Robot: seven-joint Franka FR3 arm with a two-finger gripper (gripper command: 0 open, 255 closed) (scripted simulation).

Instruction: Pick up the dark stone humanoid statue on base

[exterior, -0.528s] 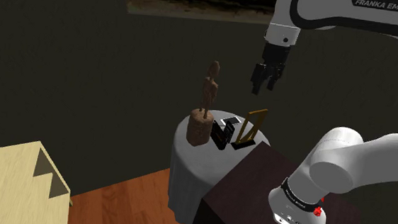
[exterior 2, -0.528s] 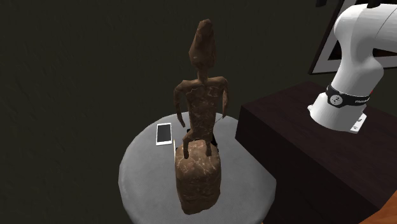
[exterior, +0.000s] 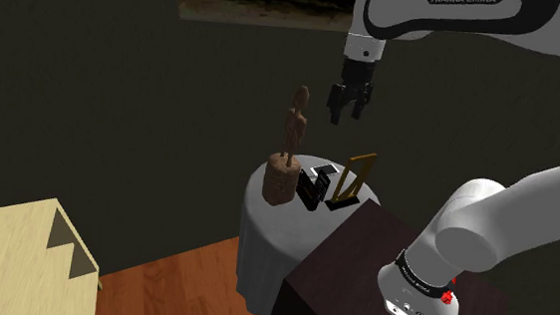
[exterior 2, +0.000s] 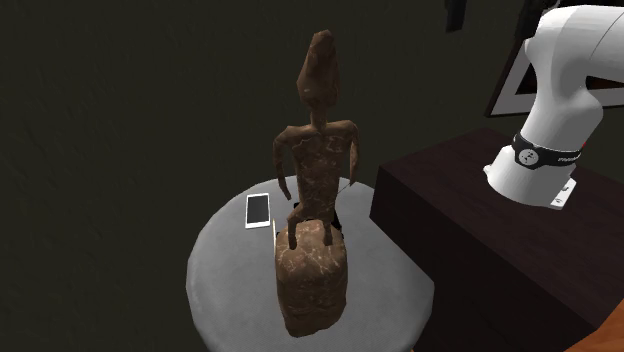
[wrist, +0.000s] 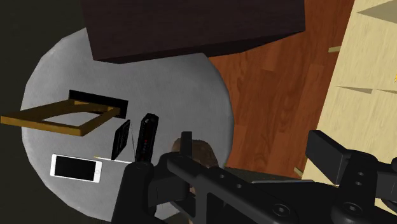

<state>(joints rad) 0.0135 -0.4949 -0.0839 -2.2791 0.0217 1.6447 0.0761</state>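
Statue (exterior: 289,147), brown and rough-surfaced, upright on its blocky base near the table (exterior: 259,235) edge. Below the gripper (exterior: 347,114) and off toward the shoulder view's left of it, well apart, with no contact. From the wrist, statue (wrist: 205,153) close beside one finger instead of centred in the gap. Gripper (wrist: 252,143) spread wide and empty.

Judged as the approach step, with the grasp not yet begun. To do it well:

- Shift sideways first to bring the slim torso midway between the fingers, then descend.
- Aim for the torso or shoulders, not the tapering head, likely too narrow for a sure hold.
- Keep the fingers spread all the way down, and turn the wrist to close them across the narrow chest.
- Close only with both pads flanking the body evenly. Avoid an off-centre squeeze, apt to tip so tall a piece on its base.
- Lift straight up.

Farther from the gripper, past the statue's base, on the same table: two small black items (wrist: 146,135), a leaning frame (wrist: 41,124) and a white phone (wrist: 76,168) lying flat. Keep the descent clear of the frame, the tallest neighbour. Beyond those, the dark stand (exterior: 352,261), just beside the table.
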